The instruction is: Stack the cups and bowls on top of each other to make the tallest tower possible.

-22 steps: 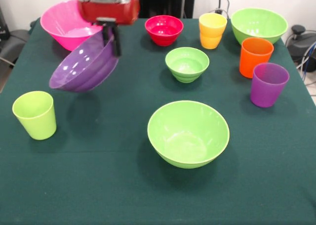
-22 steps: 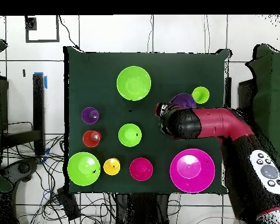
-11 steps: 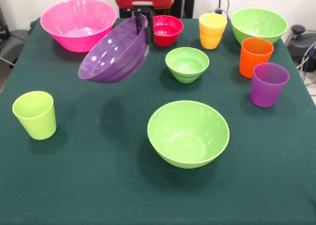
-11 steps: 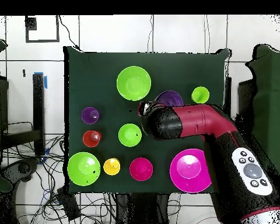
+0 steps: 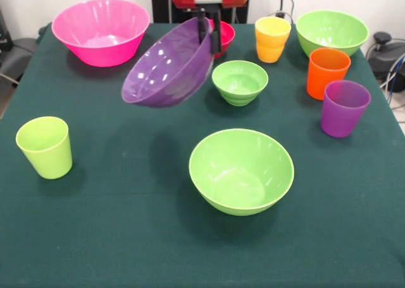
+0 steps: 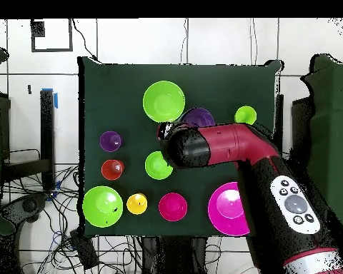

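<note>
Nearest us the big green bowl [image 5: 241, 171] sat alone on open desk [image 5: 114, 237], likely the base we needed for the tower. Above and just behind it we carried the purple bowl [image 5: 166, 66] tilted, our claw [image 5: 211, 31] clamped on its rim. The small green bowl [image 5: 240, 81] crowded that path; the pink bowl [image 5: 100, 31] waited at the far edge.

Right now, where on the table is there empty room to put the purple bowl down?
Bare cloth lies between the lime cup and the big green bowl, and along the near edge. The back right is crowded with cups and bowls. The pincer holds the purple bowl tilted in the air.
</note>
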Action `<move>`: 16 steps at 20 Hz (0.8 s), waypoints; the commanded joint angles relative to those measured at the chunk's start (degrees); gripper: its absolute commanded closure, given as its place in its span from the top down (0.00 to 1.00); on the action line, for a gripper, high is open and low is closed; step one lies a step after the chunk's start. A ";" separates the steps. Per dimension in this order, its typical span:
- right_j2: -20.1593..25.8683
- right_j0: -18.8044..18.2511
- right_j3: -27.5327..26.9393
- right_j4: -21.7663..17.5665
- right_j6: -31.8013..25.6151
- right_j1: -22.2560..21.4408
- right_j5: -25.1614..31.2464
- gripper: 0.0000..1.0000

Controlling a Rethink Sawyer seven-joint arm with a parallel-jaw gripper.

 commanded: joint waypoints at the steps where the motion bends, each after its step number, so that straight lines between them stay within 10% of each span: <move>1: -1.33 5.28 -5.01 0.71 -0.14 1.66 8.20 0.00; 16: -0.89 9.41 -16.81 1.69 -3.25 6.19 14.52 0.00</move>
